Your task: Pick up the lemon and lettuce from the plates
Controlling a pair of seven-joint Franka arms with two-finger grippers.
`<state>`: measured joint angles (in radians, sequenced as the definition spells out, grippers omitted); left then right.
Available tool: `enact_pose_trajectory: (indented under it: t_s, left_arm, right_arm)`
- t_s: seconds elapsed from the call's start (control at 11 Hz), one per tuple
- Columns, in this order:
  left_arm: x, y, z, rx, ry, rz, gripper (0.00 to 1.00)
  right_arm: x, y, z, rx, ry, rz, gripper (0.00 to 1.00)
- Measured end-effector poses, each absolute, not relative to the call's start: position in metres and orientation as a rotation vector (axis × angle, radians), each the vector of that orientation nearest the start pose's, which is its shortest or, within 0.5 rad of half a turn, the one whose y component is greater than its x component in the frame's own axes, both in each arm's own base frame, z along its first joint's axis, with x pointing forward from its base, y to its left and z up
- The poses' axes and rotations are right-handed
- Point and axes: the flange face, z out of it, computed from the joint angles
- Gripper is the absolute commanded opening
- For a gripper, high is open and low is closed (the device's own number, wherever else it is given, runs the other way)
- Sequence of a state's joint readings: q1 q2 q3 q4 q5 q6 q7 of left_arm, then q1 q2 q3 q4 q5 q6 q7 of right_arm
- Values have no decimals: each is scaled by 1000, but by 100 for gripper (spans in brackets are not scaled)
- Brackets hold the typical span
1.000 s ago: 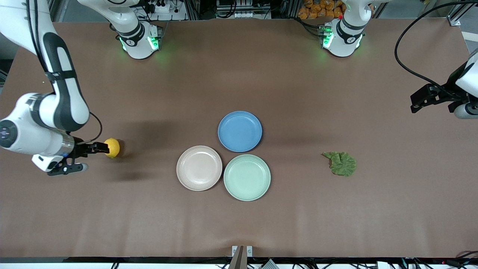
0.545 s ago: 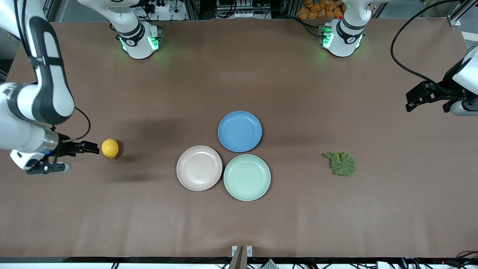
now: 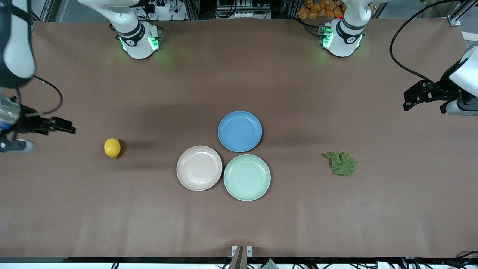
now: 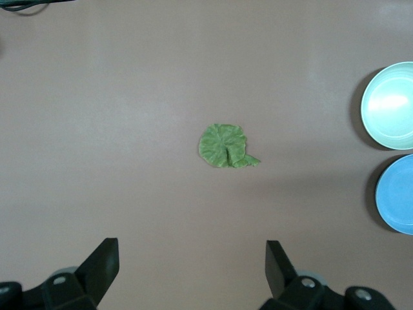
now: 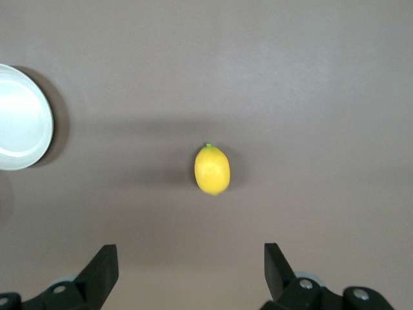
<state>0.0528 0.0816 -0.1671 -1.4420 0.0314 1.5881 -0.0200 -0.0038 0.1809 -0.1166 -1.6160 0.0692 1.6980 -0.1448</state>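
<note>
The yellow lemon (image 3: 112,148) lies on the bare table toward the right arm's end, apart from the plates. The dark green lettuce (image 3: 340,163) lies on the table toward the left arm's end. The beige-pink plate (image 3: 199,168) and the mint green plate (image 3: 247,177) sit side by side mid-table, both empty. My right gripper (image 3: 69,127) is open and empty, up over the table's end past the lemon (image 5: 211,169). My left gripper (image 3: 407,104) is open and empty, up over the table's other end, with the lettuce (image 4: 226,146) below its camera.
An empty blue plate (image 3: 239,131) sits just farther from the front camera than the two task plates, touching close to both. The right wrist view shows the beige-pink plate's edge (image 5: 22,116); the left wrist view shows the mint plate (image 4: 389,105) and blue plate (image 4: 397,194).
My right gripper has drawn back from the lemon toward the table's end and risen; the lemon stays on the table. My left gripper has shifted only slightly.
</note>
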Motion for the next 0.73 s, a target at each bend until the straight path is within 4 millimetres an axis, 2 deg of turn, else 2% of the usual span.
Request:
enact_pose_trajectory:
  t_s: [0.45,0.64,0.73]
  left_arm:
    - [579,-59,640,-3123,146,-101,100]
    - [579,-59,640,-3123,147,-100,100]
    - [579,-59,640,-3123,147,-99,100]
  right_arm:
    - [574,-62,599,-3097,-40,235,100]
    - [563,-61,626,-3107,-39,224,100]
    - [559,-61,631,-3109,-37,215,100]
